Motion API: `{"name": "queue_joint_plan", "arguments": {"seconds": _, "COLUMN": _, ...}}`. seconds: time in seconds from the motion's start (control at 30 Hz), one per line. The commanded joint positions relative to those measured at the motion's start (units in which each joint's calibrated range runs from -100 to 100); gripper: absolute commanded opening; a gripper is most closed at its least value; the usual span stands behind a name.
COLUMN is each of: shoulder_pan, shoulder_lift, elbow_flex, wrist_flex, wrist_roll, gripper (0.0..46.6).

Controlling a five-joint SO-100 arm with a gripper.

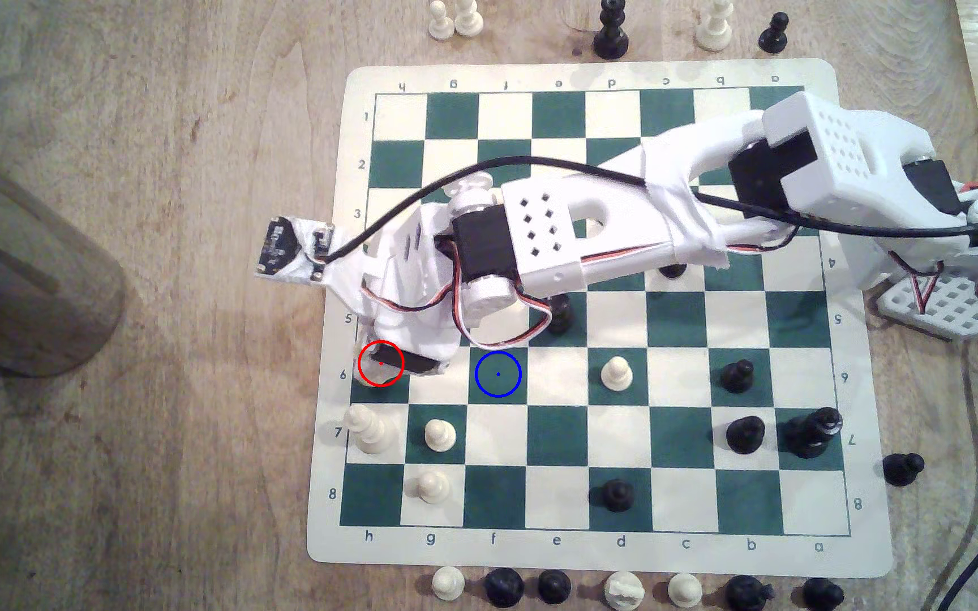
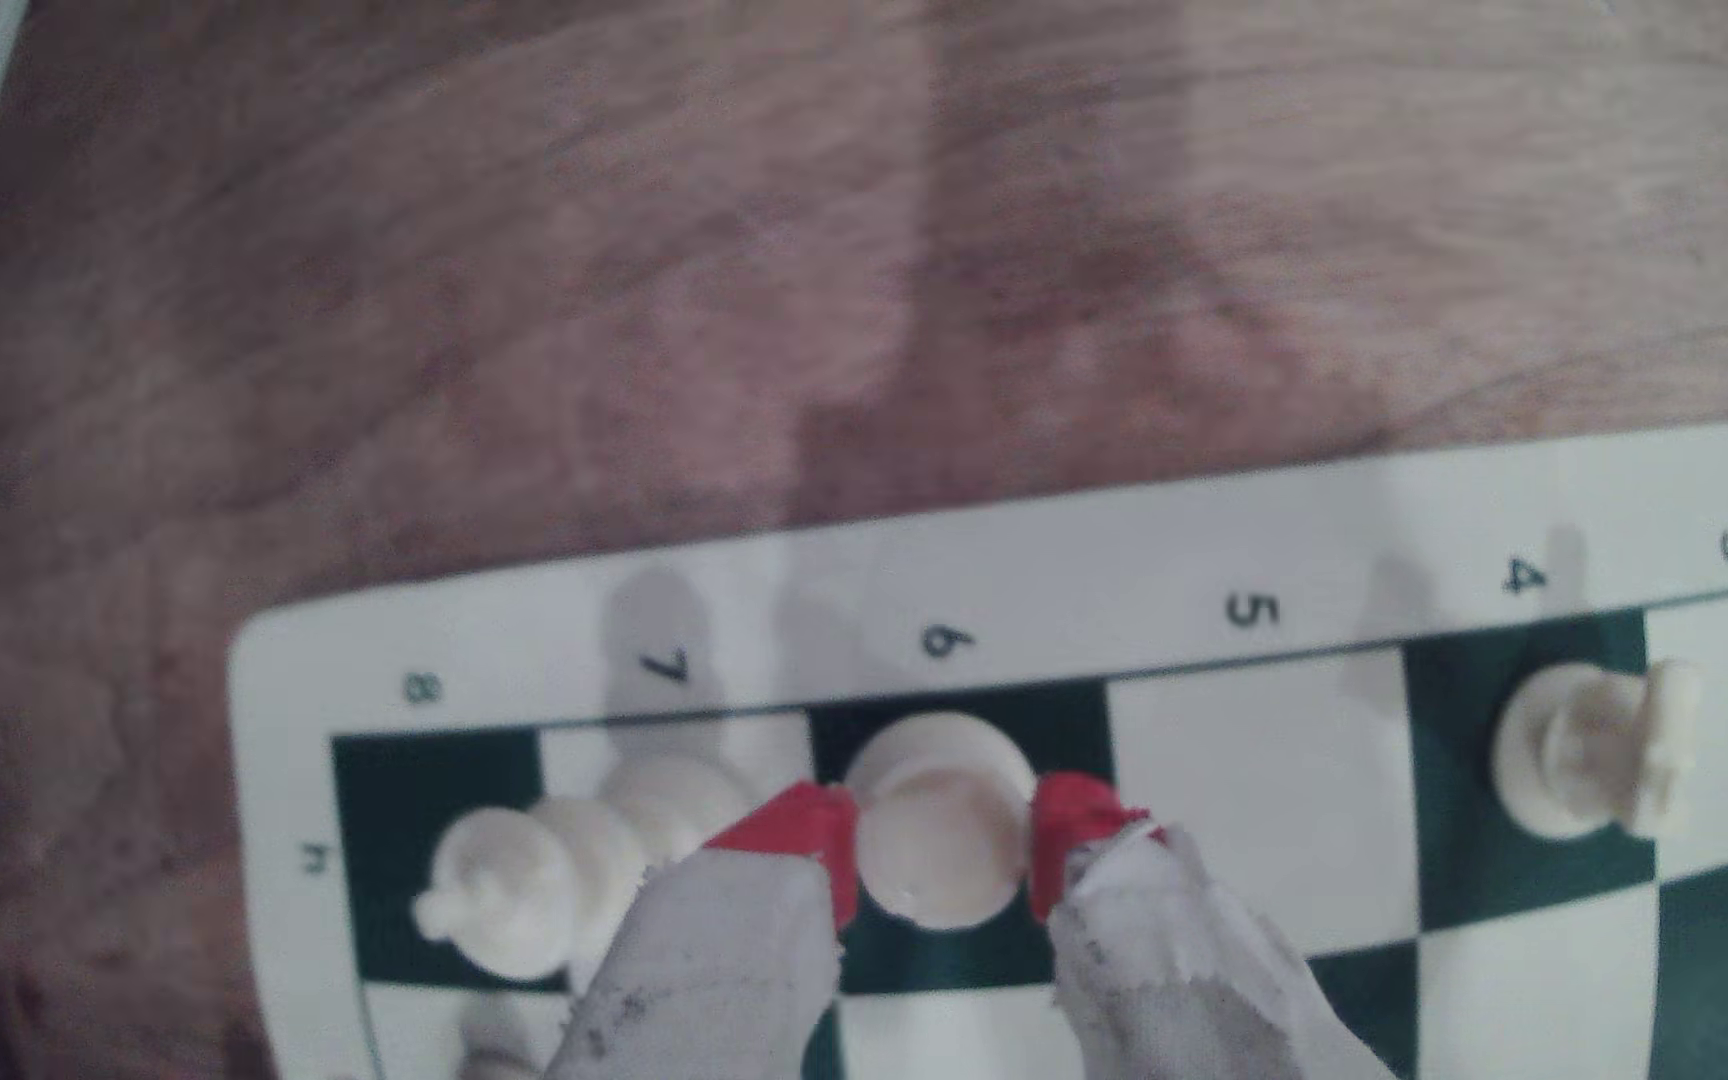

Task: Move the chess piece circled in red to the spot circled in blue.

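The chess piece (image 2: 933, 841), a cream bishop-like piece with a wide round base, stands on the dark green square of row 6 at the board's edge. In the exterior view the red ring marks it, and just a sliver of the chess piece (image 1: 365, 385) shows under the arm. My gripper (image 2: 938, 846) reaches down over it, and its red fingertips (image 2: 798, 831) press against both sides of the head. The gripper (image 1: 384, 364) covers the red-ringed square. The spot (image 1: 498, 373) is the blue-ringed green square two squares toward the exterior view's right, and it is bare.
A taller tiered cream piece (image 1: 368, 432) stands on the square beside the gripper, with cream pawns (image 1: 439, 435) close by. A black pawn (image 1: 560, 314) sits just beyond the spot. Captured pieces line the board's (image 1: 592, 558) outer edges. A metal cylinder (image 1: 22, 264) stands at the exterior view's left.
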Motion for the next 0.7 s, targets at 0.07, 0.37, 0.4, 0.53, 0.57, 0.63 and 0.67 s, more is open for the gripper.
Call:
{"name": "queue_joint_plan", "arguments": {"seconds": 0.07, "shoulder_pan": -0.7, "shoulder_lift": -5.7, "elbow_flex": -14.3, "wrist_flex": 3.9, "wrist_roll": -0.6, "gripper": 0.2}}
{"name": "queue_joint_plan", "arguments": {"seconds": 0.37, "shoulder_pan": -0.7, "shoulder_lift": -27.3, "elbow_flex": 10.6, "wrist_flex": -0.5, "wrist_roll": -0.1, "gripper": 0.2}}
{"name": "queue_joint_plan", "arguments": {"seconds": 0.4, "shoulder_pan": -0.7, "shoulder_lift": -29.9, "elbow_flex": 14.1, "wrist_flex": -1.2, "wrist_roll": 0.0, "gripper": 0.2}}
{"name": "queue_joint_plan", "arguments": {"seconds": 0.53, "shoulder_pan": -0.6, "shoulder_lift": -40.3, "elbow_flex": 28.7, "wrist_flex": -4.1, "wrist_roll": 0.5, "gripper": 0.2}}
{"name": "queue_joint_plan", "arguments": {"seconds": 0.57, "shoulder_pan": -0.7, "shoulder_lift": -43.3, "elbow_flex": 32.9, "wrist_flex": -4.7, "wrist_roll": 0.6, "gripper": 0.2}}
{"name": "queue_joint_plan", "arguments": {"seconds": 0.63, "shoulder_pan": -0.9, "shoulder_lift": -46.1, "elbow_flex": 37.2, "wrist_flex": -5.5, "wrist_roll": 0.7, "gripper": 0.2}}
{"name": "queue_joint_plan", "arguments": {"seconds": 0.67, "shoulder_pan": -1.1, "shoulder_lift": -47.2, "elbow_flex": 39.1, "wrist_flex": -5.7, "wrist_roll": 0.8, "gripper": 0.2}}
